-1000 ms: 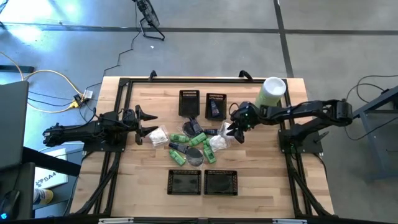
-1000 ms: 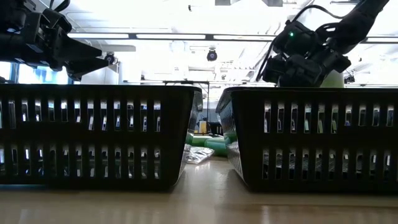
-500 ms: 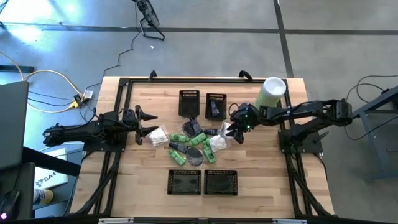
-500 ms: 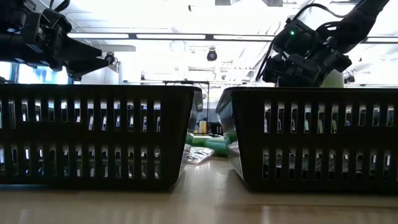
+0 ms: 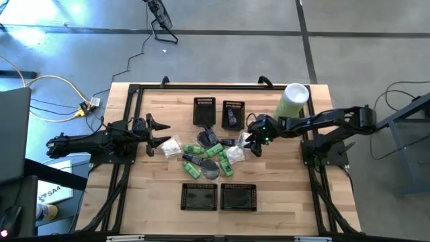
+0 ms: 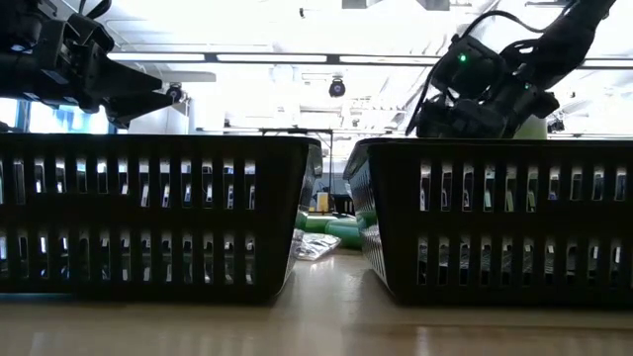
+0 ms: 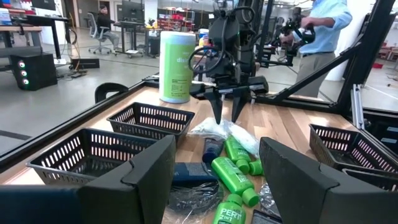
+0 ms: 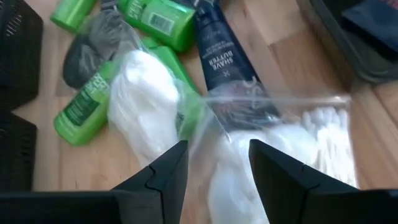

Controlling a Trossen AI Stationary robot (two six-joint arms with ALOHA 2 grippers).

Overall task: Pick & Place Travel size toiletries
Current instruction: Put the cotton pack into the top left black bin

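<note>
The travel size toiletries (image 5: pixel 205 154) lie in a loose pile at mid-table: green bottles (image 7: pixel 231 174), a dark blue tube (image 8: pixel 227 68), and a clear bag of white cotton pads and swabs (image 8: pixel 292 143). My right gripper (image 5: pixel 250 142) stands open, slanting down over that bag (image 7: pixel 217 129) at the pile's right end, one finger on each side of its top. My left gripper (image 5: pixel 158 134) waits open and level at the pile's left side, holding nothing. My right gripper's fingertips (image 7: pixel 219 118) hang right at the top of the clear bag, pointing down at it. The frames do not show whether they touch it. Nothing is lifted.
Two black mesh baskets (image 5: pixel 204 111) (image 5: pixel 233 115) stand at the far side, the right one holding a dark item. Two more baskets (image 5: pixel 199 196) (image 5: pixel 238 197) stand near the front edge. A tall pale-green cylinder (image 5: pixel 292 99) stands far right. People move in the room behind (image 7: pixel 323 25).
</note>
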